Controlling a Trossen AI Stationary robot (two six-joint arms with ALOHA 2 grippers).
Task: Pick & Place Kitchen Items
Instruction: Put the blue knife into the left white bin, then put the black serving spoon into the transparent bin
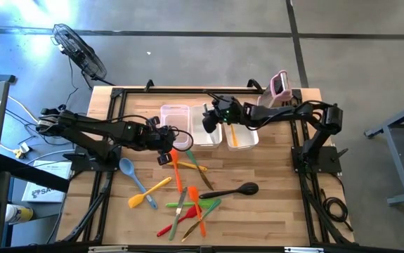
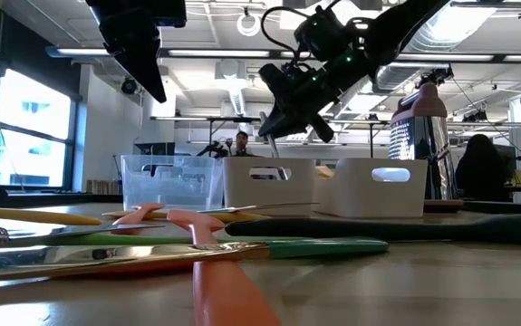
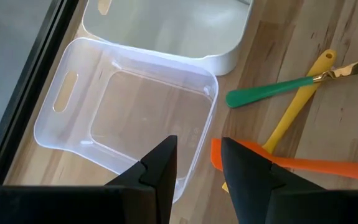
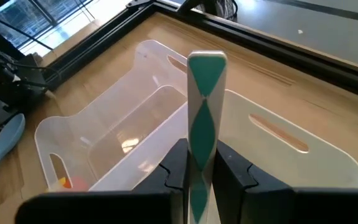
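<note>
Wooden bench on my feed, grey floor around. Three tubs at the back; the rightmost has an orange utensil inside. Right pincer clamps a green-and-white utensil over the tubs. Left pincer is narrowly parted, holding nothing, by the clear tub. Remaining utensils lie scattered mid-bench.

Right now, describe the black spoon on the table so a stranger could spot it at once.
Start at the row of three plastic tubs along the far side of the wooden table, then come toward the near edge to the scattered pile of slim colourful utensils. The black spoon lies at that pile's right-hand edge, bowl pointing right. It is the only all-black piece, with the broadest rounded bowl among its bright neighbours.
</note>
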